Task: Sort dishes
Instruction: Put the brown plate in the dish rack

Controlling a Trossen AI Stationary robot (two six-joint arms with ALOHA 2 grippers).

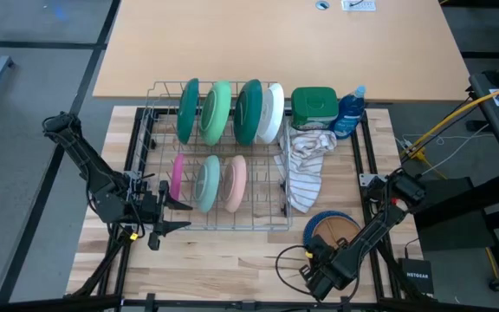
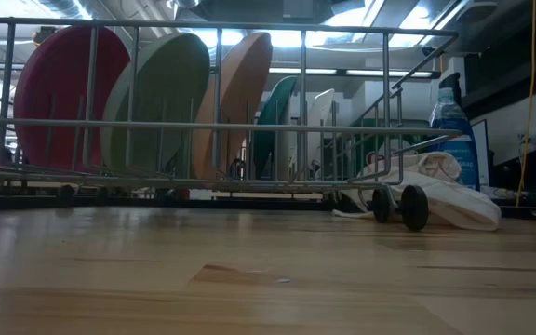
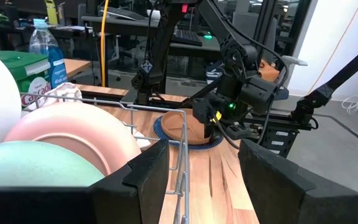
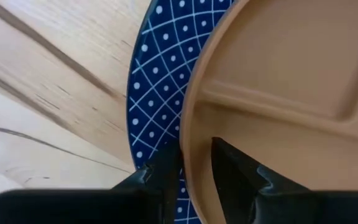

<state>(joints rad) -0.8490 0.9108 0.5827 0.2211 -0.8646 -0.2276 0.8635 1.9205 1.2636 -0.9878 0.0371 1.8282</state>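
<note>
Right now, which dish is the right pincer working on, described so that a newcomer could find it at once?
Start at the wire dish rack in the middle of the wooden table; off its near right corner, two dishes lie flat in a stack. The brown plate is the top one, on the navy plate, with the right pincer at its rim. It alone is tan with raised dividers.

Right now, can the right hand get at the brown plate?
Yes, it looks so: the right hand already has its fingers on either side of the brown plate's rim, atop the navy plate, with nothing in between.

Pink plate (image 2: pixel 59 93), pale teal plate (image 2: pixel 161 98) upright in wire rack (image 2: pixel 221 126); spray bottle (image 2: pixel 452 116) beyond
</note>
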